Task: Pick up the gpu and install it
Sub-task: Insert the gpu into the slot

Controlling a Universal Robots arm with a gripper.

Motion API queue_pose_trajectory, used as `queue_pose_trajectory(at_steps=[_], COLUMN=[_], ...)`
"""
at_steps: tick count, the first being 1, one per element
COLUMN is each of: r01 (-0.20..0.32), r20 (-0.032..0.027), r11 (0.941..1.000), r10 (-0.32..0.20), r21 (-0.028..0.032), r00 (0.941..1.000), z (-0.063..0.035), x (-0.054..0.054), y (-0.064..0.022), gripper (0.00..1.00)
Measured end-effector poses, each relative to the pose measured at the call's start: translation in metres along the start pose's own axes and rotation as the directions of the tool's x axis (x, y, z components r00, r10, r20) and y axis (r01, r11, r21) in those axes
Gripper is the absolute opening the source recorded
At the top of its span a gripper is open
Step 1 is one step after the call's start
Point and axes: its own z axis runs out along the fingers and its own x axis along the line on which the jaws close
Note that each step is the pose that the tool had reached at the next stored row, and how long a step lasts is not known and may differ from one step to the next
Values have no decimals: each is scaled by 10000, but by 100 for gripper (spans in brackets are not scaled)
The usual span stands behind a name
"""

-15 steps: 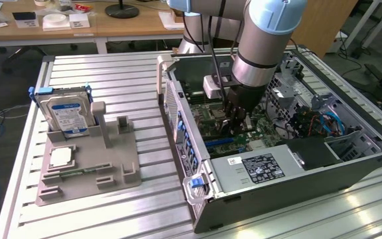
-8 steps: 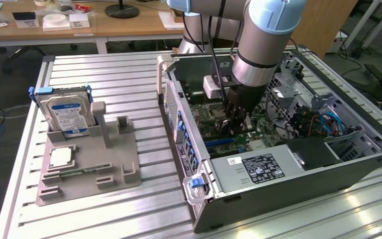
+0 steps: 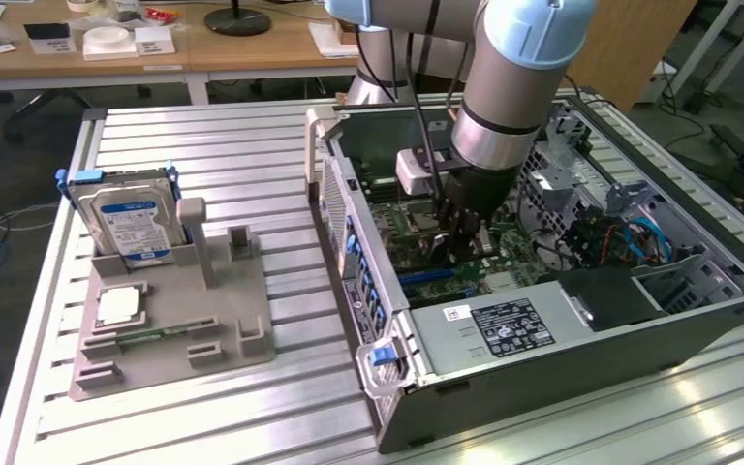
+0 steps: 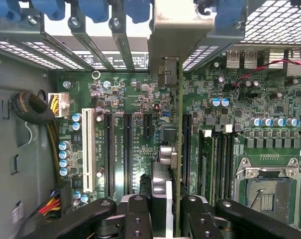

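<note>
One pincer (image 4: pixel 162 211) pinches the gpu (image 4: pixel 168 139) edge-on; its lower edge is hidden.

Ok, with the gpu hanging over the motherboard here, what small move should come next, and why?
Probably a slow, straight descent toward the motherboard. The jaws are shut on the gpu, held edge-on above the black expansion slots, with its pale bracket by the blue slot latches. It does not look seated yet; exact alignment with a slot I cannot tell.
</note>
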Motion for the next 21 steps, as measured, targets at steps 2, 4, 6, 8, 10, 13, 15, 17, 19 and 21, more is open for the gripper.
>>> queue_pose_trajectory(at_steps=[2, 4, 6, 8, 10, 13, 15, 17, 19, 21], r01=[-8, -47, -100, -119, -123, -121, -120, -120, -121, -123], r20=[0, 1, 1, -1, -3, -1, -2, 0, 0, -2], r11=[10000, 10000, 9999, 9999, 9999, 9999, 9999, 9999, 9999, 9999], r10=[8, 47, 100, 119, 123, 121, 120, 120, 121, 123], r21=[0, 2, 4, 4, 4, 4, 4, 5, 5, 4], r00=[10000, 10000, 9999, 9999, 9999, 9999, 9999, 9999, 9999, 9999], z=[8, 19, 27, 26, 26, 34, 55, 91, 113, 128], x=[-5, -13, -20, -20, -20, -20, -19, -18, -17, -17], y=[1, 0, 0, 1, 3, 30, 31, 31, 32, 37], gripper=[28, 28, 28, 28, 28, 28, 28, 28, 28, 28])
